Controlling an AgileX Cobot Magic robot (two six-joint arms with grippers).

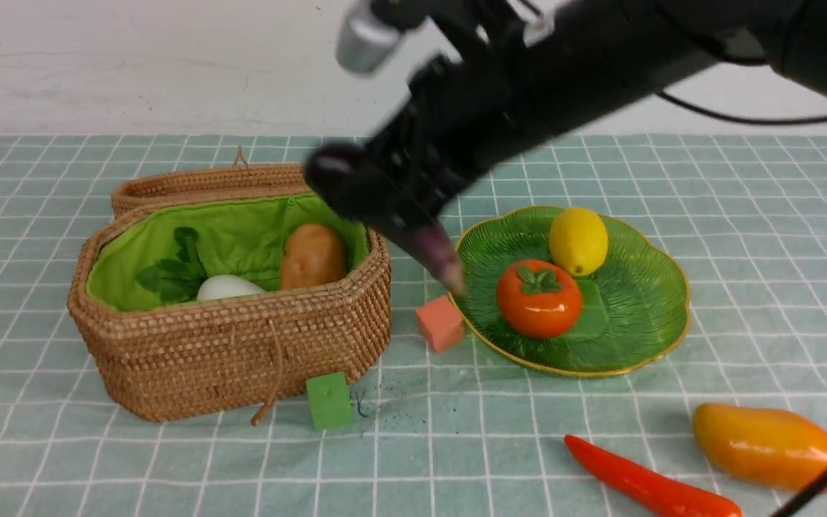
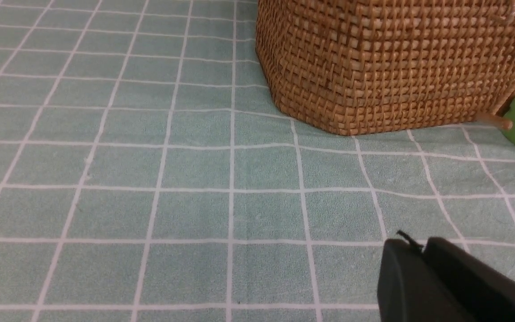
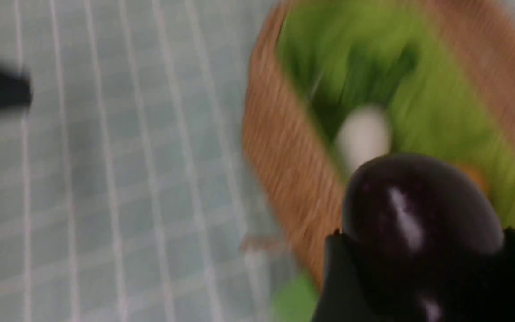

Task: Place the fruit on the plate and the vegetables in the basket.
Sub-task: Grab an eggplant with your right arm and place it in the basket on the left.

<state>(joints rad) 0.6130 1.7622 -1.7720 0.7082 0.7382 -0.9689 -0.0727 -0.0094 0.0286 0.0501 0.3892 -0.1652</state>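
Slippage is the main worry. The right jaws are clamped on a glossy dark purple toy eggplant, carried in the air above the 3 o'clock end of the large brown woven wicker basket with green cloth lining. Released too soon, I judge, it would strike the wicker rim and roll toward the small pink cube or the shallow green glass plate with a gold rim. That plate lies at 3 o'clock from the basket and holds a yellow lemon and a round orange-red persimmon.

Dropped inside, it could land on the brown potato beside the white radish with green leaves. An oblong orange-yellow mango and a long red chili pepper lie on the checked tabletop at 5 o'clock from the plate. The left jaws are closed on nothing, low near a basket corner.

Motion blur smears the right wrist view, so where the jaws touch the eggplant is unclear. The frame's lower edge cuts off the chili pepper, and the basket wall hides most of the radish.
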